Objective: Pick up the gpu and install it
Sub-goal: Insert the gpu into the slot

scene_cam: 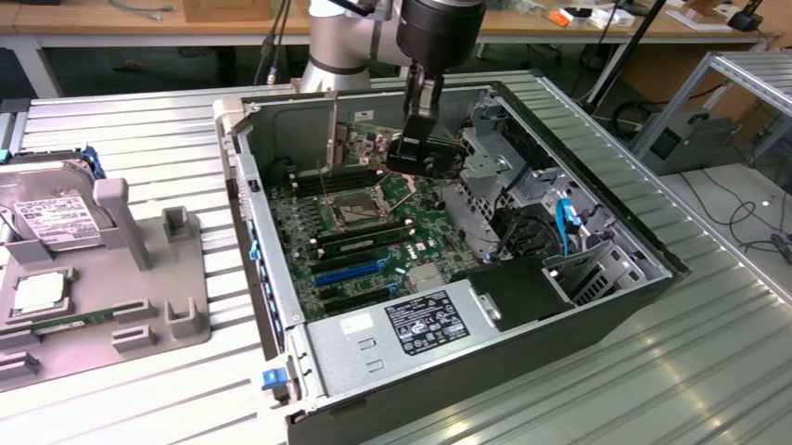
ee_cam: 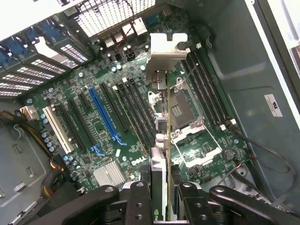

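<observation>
Parts counted at the open computer
There were one dark metal tower case, one green motherboard, one thin green gpu with silver bracket, one long blue expansion slot, one square silver processor socket and one silver white-labelled hard drive.

Dell logo on mobo, PSU label txt too small to read
</observation>
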Action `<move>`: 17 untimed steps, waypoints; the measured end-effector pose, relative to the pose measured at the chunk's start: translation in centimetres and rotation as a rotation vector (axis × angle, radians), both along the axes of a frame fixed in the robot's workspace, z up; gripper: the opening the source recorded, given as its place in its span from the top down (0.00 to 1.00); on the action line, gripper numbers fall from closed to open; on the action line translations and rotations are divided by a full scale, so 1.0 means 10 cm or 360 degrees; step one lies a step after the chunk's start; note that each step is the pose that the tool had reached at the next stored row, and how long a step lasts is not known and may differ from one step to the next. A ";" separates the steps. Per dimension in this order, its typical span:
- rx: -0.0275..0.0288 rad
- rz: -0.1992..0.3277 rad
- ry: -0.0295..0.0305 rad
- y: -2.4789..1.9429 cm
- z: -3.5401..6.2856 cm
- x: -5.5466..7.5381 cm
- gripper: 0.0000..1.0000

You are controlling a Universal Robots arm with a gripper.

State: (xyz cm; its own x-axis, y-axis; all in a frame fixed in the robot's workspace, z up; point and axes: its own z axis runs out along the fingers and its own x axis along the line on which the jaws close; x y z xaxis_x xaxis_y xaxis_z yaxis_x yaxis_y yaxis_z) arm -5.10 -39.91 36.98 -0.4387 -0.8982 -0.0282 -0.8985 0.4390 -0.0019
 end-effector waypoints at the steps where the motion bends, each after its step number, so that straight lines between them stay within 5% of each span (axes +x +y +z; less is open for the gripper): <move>1: -0.00001 0.0006 0.00000 0.000 0.000 0.00 0.73; 17: -0.00001 0.0198 0.00001 0.000 0.000 0.00 0.73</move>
